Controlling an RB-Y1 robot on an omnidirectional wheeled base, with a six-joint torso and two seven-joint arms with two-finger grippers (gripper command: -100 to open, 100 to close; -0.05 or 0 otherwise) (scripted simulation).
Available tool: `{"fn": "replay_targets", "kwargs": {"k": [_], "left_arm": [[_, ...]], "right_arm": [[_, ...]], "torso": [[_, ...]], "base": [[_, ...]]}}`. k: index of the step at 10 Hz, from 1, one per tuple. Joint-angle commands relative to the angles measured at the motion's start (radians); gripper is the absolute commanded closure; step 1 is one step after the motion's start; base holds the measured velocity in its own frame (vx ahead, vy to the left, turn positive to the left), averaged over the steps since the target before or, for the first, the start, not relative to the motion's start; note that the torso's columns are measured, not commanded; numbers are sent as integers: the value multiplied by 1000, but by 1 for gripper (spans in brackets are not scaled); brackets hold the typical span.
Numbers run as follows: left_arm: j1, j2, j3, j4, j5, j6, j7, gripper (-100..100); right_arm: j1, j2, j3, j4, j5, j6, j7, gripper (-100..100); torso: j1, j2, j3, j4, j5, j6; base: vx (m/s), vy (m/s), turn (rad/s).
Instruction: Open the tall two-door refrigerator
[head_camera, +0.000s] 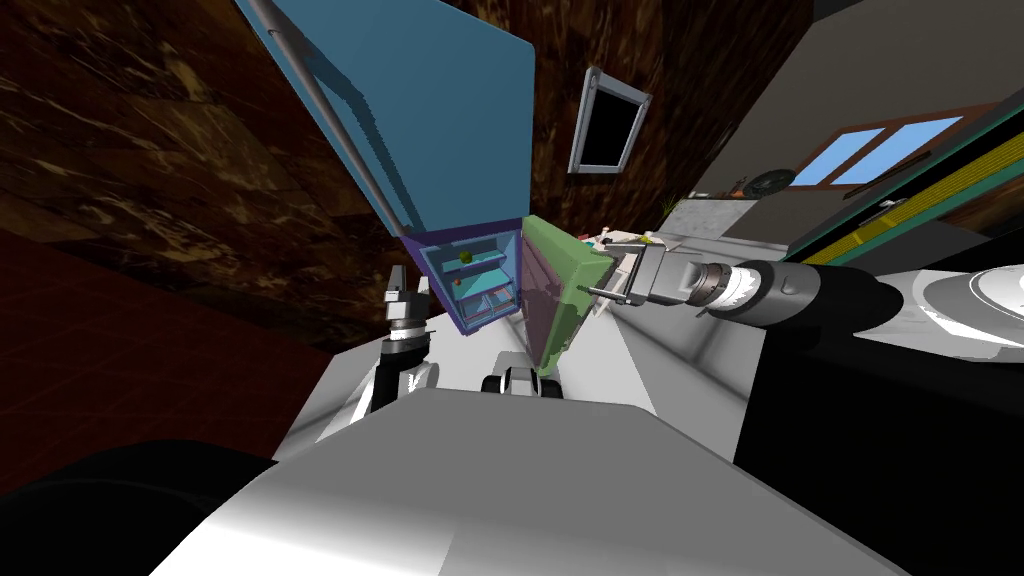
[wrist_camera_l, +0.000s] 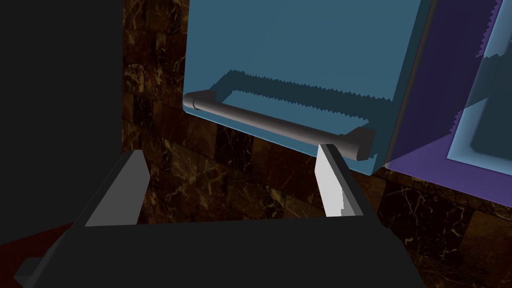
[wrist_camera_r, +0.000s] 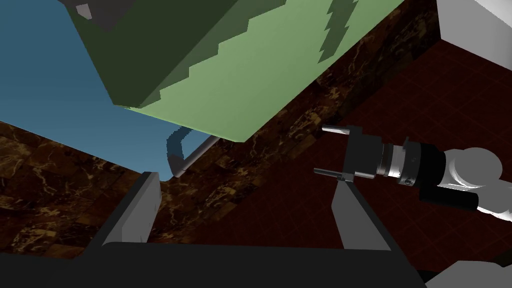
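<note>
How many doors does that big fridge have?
2. The blue door, with its long grey bar handle, stands swung open on the left. The green door stands swung open on the right. The shelves inside show between them. None seems hidden.

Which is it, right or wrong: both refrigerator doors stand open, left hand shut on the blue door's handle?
Wrong on the grip: the left wrist view shows the left hand open, not gripping the handle. The blue door and green door do stand open.
</note>
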Motion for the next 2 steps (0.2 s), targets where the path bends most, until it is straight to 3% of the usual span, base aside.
{"fn": "replay_targets", "kwargs": {"k": [1, 2], "left_arm": [[0, 0, 0, 0, 0, 0, 0, 0], [0, 0, 0, 0, 0, 0, 0, 0]], "right_arm": [[0, 0, 0, 0, 0, 0, 0, 0], [0, 0, 0, 0, 0, 0, 0, 0]], "torso": [[0, 0, 0, 0, 0, 0], [0, 0, 0, 0, 0, 0]], "base": [[0, 0, 0], [0, 0, 0]]}}
